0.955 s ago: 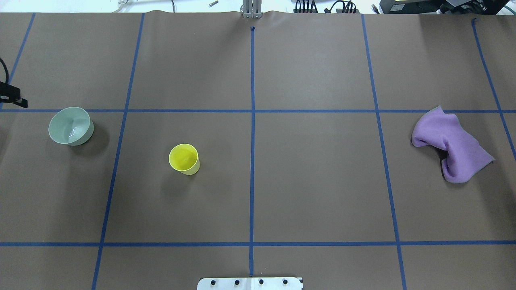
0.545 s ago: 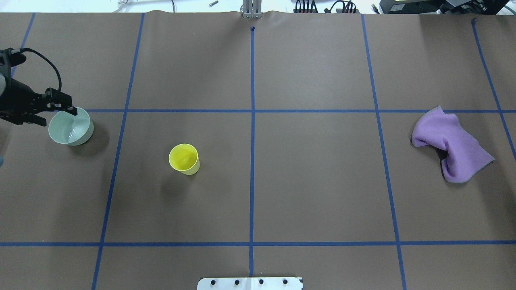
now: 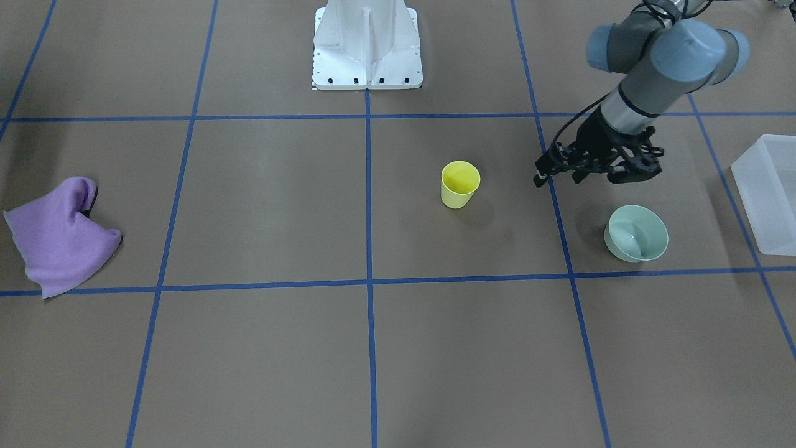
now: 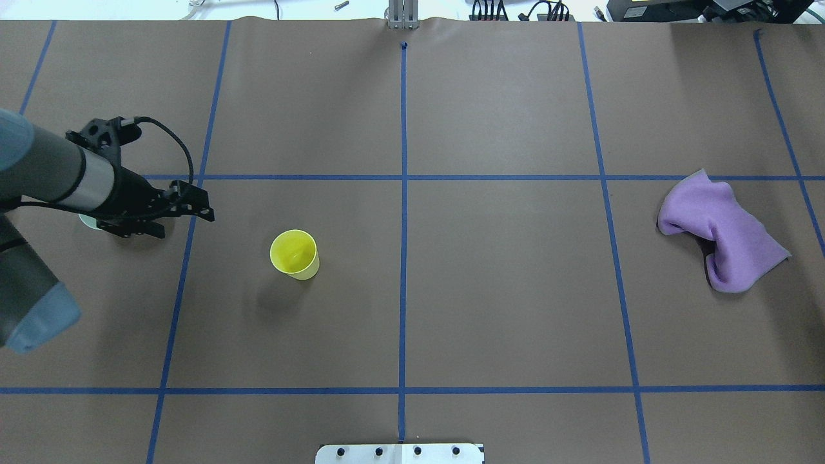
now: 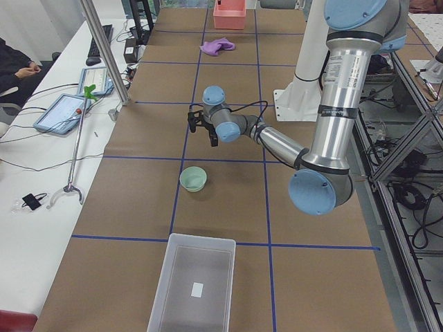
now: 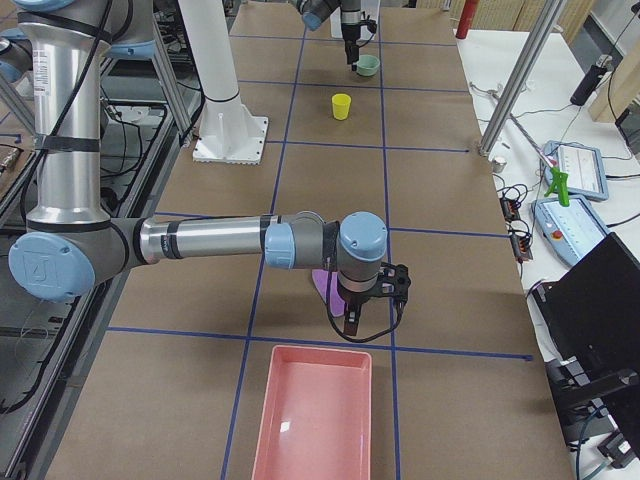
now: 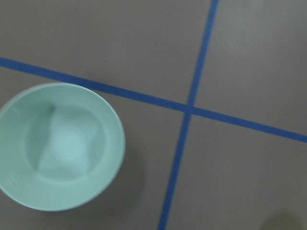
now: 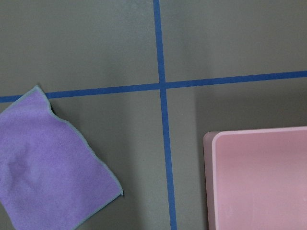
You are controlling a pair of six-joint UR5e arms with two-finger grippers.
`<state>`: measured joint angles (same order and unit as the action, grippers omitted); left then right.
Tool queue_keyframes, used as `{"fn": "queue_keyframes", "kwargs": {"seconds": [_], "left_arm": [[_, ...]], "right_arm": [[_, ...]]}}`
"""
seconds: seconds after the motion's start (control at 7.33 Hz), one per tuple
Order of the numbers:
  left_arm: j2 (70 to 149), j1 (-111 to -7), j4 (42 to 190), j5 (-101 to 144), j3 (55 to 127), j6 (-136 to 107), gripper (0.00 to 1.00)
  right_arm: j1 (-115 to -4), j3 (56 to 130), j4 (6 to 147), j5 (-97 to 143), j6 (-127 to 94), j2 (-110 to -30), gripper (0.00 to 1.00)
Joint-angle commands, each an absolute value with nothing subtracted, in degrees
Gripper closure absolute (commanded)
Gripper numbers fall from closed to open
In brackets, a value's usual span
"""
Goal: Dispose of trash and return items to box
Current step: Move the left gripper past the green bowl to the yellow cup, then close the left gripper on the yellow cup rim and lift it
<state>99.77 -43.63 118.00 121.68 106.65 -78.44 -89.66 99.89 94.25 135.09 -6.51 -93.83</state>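
Note:
The yellow cup (image 3: 460, 183) stands upright left of the table's middle in the overhead view (image 4: 294, 254). The mint-green bowl (image 3: 635, 233) stands upright further to my left; in the overhead view my left arm hides all but a sliver of it (image 4: 87, 221). It fills the lower left of the left wrist view (image 7: 60, 146). My left gripper (image 4: 185, 224) (image 3: 558, 177) is open and empty, above the table between bowl and cup. The frosted box (image 3: 765, 186) stands beyond the bowl at the table's left end (image 5: 194, 290). My right gripper (image 6: 350, 315) hangs over the purple cloth; it is open and empty.
A crumpled purple cloth (image 4: 722, 225) lies on the table's right part, also in the right wrist view (image 8: 43, 163). A pink tray (image 6: 312, 415) stands at the right end, beyond the cloth. The robot's white base (image 3: 367, 46) is at the near middle edge.
My left arm has come in from the left edge and moved right, over the bowl and toward the cup. Bowl, cup and cloth have not moved.

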Motion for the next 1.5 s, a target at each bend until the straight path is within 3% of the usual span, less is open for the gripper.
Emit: {"fn": "queue_keyframes", "kwargs": {"seconds": [0.0,0.41,0.95,1.23,1.36], "left_arm": [[102.03,-33.79,117.86,114.12,108.37,-85.67,0.01],[110.10,-33.22,108.58,113.91,108.19,-86.40,0.02],[109.51,-33.49,108.28,113.56,107.32,-86.22,0.04],[110.03,-33.31,108.37,113.55,106.09,-86.22,0.20],[110.13,-33.31,108.54,113.55,105.21,-86.22,0.20]], "right_arm": [[-88.95,99.84,94.22,135.44,-6.59,-93.95,0.00],[-88.86,99.76,94.39,136.84,-6.59,-93.96,0.00],[-88.51,99.67,94.31,136.85,-6.59,-94.13,0.00],[-88.24,99.67,94.22,136.85,-6.59,-94.13,0.00],[-88.24,99.67,94.22,136.85,-6.59,-94.13,0.00]]}}
